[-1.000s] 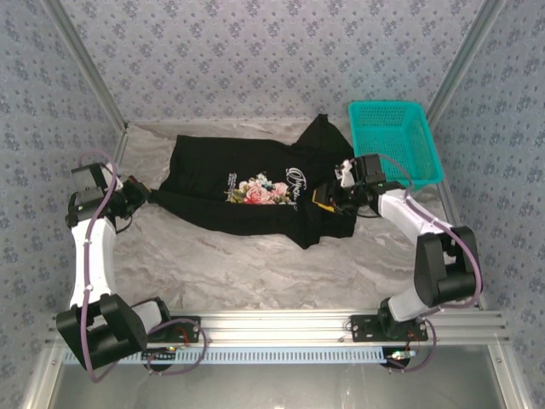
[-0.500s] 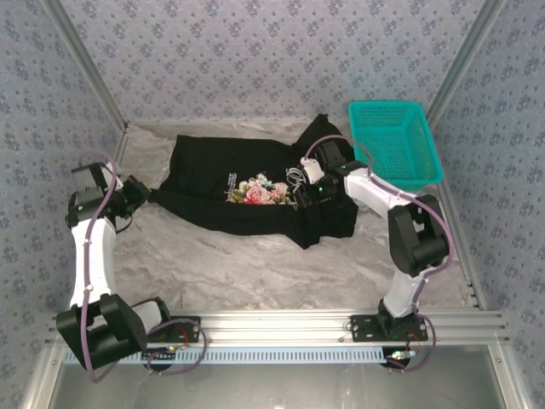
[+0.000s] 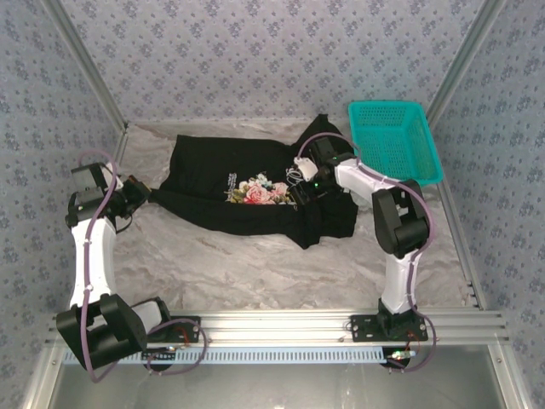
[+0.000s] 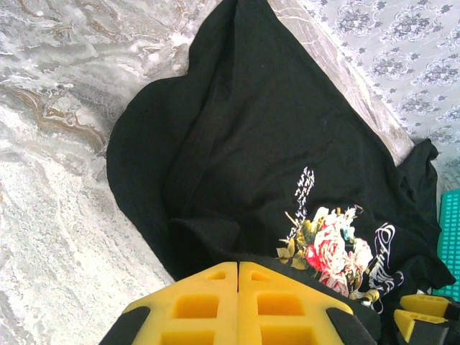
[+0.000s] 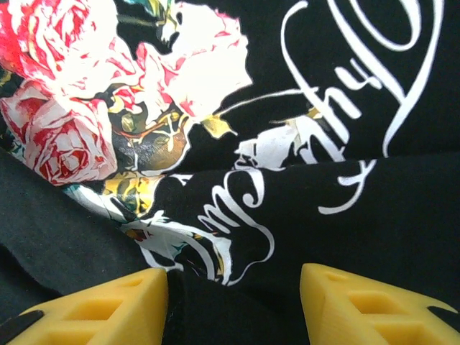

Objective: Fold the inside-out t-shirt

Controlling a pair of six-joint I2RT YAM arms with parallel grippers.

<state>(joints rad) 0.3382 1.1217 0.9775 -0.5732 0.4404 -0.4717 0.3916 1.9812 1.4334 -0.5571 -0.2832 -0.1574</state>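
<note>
**Left corner pinched, right arm over the print**

Nearest, the rail [image 3: 272, 324] carrying both arm bases runs along the front edge. Beyond it a broad strip of bare marble tabletop [image 3: 255, 264] reaches the shirt's near hem, and this is the widest free room for moving.

The left gripper [image 3: 141, 194] sits at the tabletop's left margin, close to the side wall, with little space outside it. Its jaws are clenched on the left corner of the t-shirt [image 3: 213, 183], where the cloth draws out to a point. From the left wrist, the left gripper [image 4: 238, 267] shows yellow fingers pressed flush, with a fold of the t-shirt [image 4: 251, 144] rising to their tips.

The shirt lies across the far half of the tabletop with the floral print [image 3: 260, 189] facing up. Its right side is bunched into folds, and one sleeve reaches toward the back edge. The right gripper [image 3: 300, 191] hovers over the print's right end with its jaws released and apart. In the right wrist view, the right gripper [image 5: 233, 277] has black cloth and white lettering lying beneath the gap.

The teal basket [image 3: 396, 141] stands in the far right corner, just beside the shirt's far sleeve.

A second ago the right arm stretched out toward the shirt's right edge. It has since folded in and swung left over the print. The left arm has not moved.
</note>
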